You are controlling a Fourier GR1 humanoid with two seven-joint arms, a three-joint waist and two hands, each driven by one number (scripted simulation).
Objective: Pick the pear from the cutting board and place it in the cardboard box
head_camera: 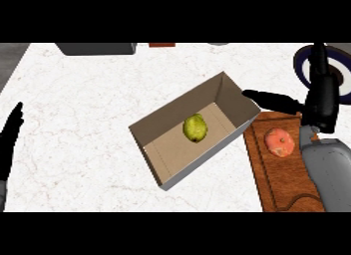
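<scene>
- From my head view, the pear (195,128) lies on the floor of the cardboard box (161,122), about in its middle, touching none of the walls.
- The box sits slantwise on the white counter (97,84), and its right corner reaches over the left edge of the cutting board (276,172).
- My right hand (317,102) is above the far end of the board, just beside the box's right corner. Its fingers are straight and released, holding nothing; the thumb points left toward the box.
- An orange-red fruit (279,142) rests on the board, just below my right hand and apart from it.
- A plate (349,72) with a dark blue rim shows behind my right hand, at the counter's right edge.
- My left hand (2,149) rests at the left edge, fingers up and relaxed, well apart from the box.
</scene>
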